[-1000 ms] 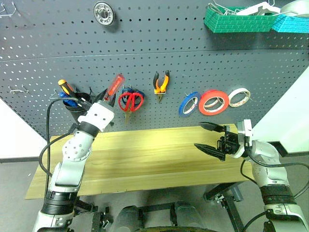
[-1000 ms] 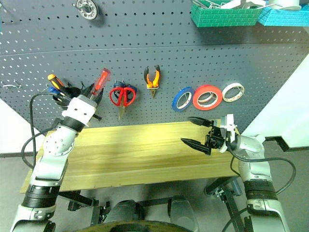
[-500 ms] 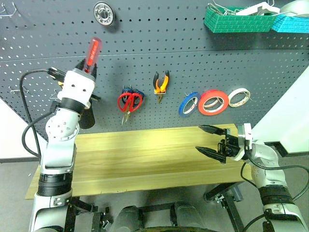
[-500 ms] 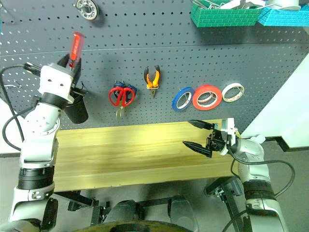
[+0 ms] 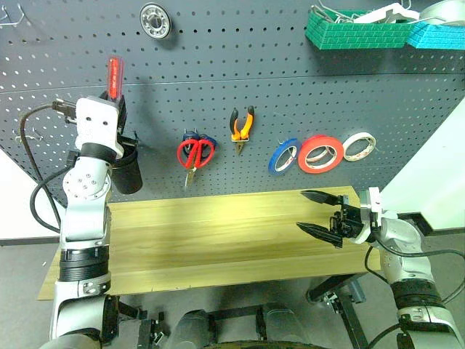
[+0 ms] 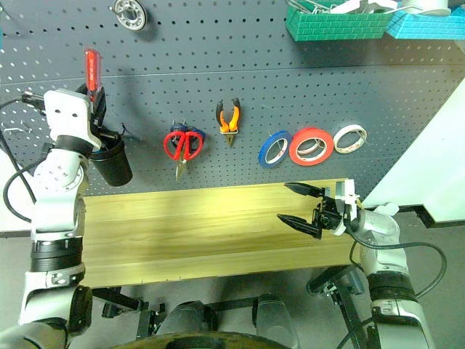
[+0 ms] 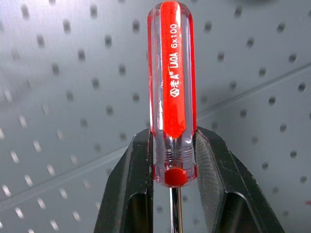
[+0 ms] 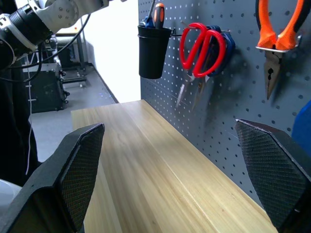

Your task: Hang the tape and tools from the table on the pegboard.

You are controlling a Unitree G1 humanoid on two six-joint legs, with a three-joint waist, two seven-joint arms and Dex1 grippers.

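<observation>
My left gripper point(image 5: 116, 100) is shut on the slim screwdriver point(image 7: 172, 73) at the base of its red handle. The handle point(image 5: 114, 73) stands upright close in front of the dark grey pegboard point(image 5: 290, 87), above a black cup point(image 5: 127, 171). The red-handled scissors point(image 5: 195, 153), the orange-and-black pliers point(image 5: 242, 125) and the wide red tape point(image 5: 321, 153) hang on the pegboard. My right gripper point(image 5: 320, 212) is open and empty over the right end of the wooden table point(image 5: 211, 240).
A blue roll point(image 5: 285, 155) and a white roll point(image 5: 360, 146) hang on either side of the red tape. Blue-handled scissors sit behind the red ones. An orange-handled screwdriver point(image 8: 158, 14) stands in the black cup. Green point(image 5: 356, 33) and teal point(image 5: 439, 35) bins sit at the top right.
My left arm has carried the screwdriver up and to the left, from beside the scissors to above the black cup, turning its handle upright. The right gripper has stayed put.
</observation>
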